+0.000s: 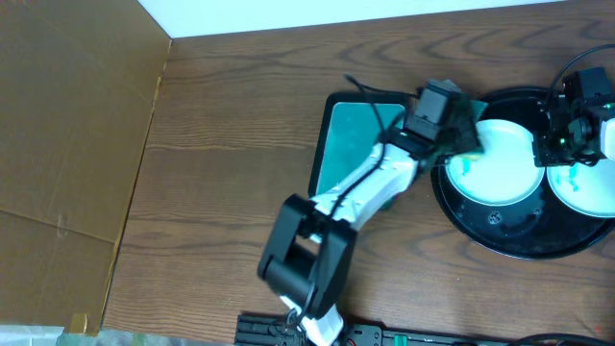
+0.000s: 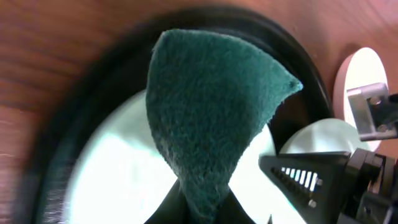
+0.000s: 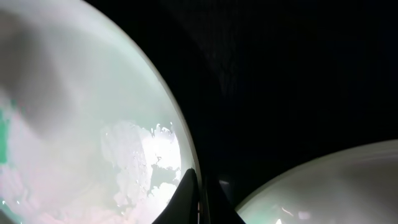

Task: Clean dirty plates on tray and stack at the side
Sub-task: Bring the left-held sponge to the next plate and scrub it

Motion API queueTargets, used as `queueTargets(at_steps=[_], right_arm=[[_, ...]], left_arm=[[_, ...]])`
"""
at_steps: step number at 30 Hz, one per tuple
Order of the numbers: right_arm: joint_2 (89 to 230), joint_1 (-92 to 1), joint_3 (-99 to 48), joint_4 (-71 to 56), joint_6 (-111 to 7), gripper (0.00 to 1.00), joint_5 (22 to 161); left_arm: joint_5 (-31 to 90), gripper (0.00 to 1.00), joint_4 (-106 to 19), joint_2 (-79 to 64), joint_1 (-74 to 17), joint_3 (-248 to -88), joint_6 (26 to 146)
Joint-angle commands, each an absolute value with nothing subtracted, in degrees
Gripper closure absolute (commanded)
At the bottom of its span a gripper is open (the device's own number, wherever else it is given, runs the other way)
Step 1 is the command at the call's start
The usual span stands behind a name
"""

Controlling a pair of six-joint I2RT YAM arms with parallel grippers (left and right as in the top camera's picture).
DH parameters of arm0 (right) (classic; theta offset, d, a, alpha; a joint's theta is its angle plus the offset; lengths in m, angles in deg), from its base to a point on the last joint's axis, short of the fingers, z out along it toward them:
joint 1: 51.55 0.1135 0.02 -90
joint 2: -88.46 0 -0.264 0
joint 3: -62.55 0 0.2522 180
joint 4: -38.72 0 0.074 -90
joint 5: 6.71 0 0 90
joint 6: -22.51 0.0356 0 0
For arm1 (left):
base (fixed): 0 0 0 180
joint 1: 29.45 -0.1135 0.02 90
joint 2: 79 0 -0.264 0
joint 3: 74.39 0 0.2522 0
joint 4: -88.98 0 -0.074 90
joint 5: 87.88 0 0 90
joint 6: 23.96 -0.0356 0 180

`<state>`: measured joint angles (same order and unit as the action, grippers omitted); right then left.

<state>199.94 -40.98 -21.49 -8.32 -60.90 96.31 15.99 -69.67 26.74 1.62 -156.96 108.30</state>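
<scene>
While the left gripper clamps a green pad over the plate at the tray's nine o'clock, the right gripper pinches its three-o'clock rim; hard scrubbing could slip it free.

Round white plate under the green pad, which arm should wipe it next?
Left. The left gripper holds the dark green scrubbing pad right above that plate in the large round black tray. The right gripper has no pad; it sits at the plate's rim.
</scene>
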Motion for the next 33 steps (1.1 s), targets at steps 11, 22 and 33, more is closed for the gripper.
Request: queueTargets(at_steps=[11,22,33], right_arm=[[199.48,-40.63,-21.03,-7.16,-59.79,0.99,95.46],[199.48,-40.63,-21.05,-7.16,-59.79,0.99,95.15],[199.48,-40.63,-21.03,-7.57,-59.79,0.99,95.13]], left_arm=[[13.83,0.93,-73.10,38.34,5.79,-156.81,117.15],[1.17,0.93,-63.44,38.21,0.40,-157.09,111.88],[1.43,0.93,-64.44,32.97,-1.53,-158.36,109.13]])
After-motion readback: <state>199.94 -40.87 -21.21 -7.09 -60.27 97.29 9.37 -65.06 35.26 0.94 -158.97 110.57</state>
